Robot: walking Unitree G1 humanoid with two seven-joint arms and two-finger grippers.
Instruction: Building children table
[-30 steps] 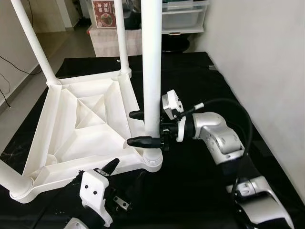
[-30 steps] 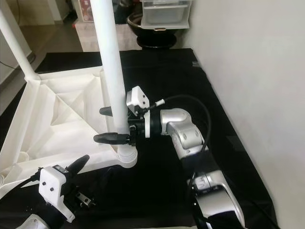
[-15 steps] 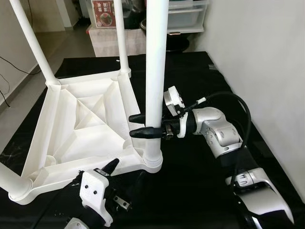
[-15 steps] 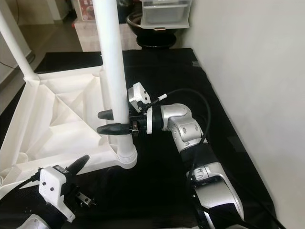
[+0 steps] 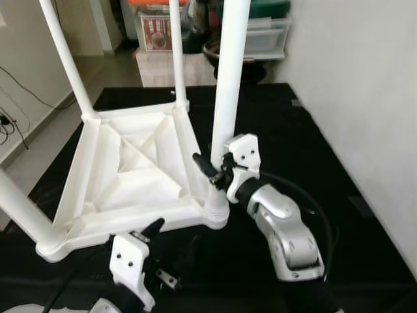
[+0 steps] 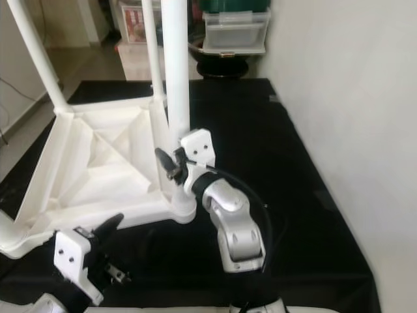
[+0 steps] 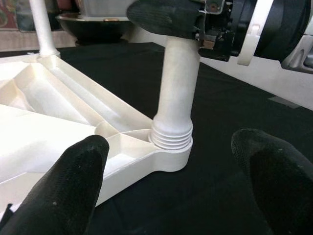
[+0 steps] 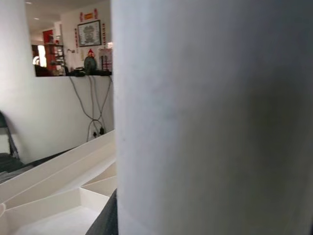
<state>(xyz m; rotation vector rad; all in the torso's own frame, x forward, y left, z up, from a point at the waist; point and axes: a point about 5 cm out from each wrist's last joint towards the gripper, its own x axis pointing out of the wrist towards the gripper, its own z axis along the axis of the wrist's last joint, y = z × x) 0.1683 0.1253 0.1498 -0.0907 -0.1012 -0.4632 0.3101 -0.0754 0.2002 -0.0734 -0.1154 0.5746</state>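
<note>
A white plastic children's table (image 5: 130, 176) lies upside down on a black mat, its legs pointing up. The near right leg (image 5: 229, 85) stands in the threaded corner socket (image 7: 171, 139). My right gripper (image 5: 212, 171) is shut on this leg a little above the socket, and one black finger (image 7: 166, 14) presses its side. The leg's surface (image 8: 210, 117) sits right against the right wrist camera. My left gripper (image 7: 168, 147) hovers low in front of that corner, open, fingers (image 7: 68, 186) wide apart with nothing between them.
Three more legs stand up at the back left (image 5: 65, 59), back (image 5: 177, 49) and front left (image 5: 23, 215). A white wall (image 5: 365, 98) runs along the right. Storage boxes (image 6: 236, 29) and a dark bowl (image 6: 218, 55) stand behind the mat (image 5: 306, 143). Cables (image 5: 13, 117) lie at the left.
The camera has shifted. My right gripper has turned around the leg while staying on it, and its arm has swung from the leg's right side toward the front. The left gripper has stayed put.
</note>
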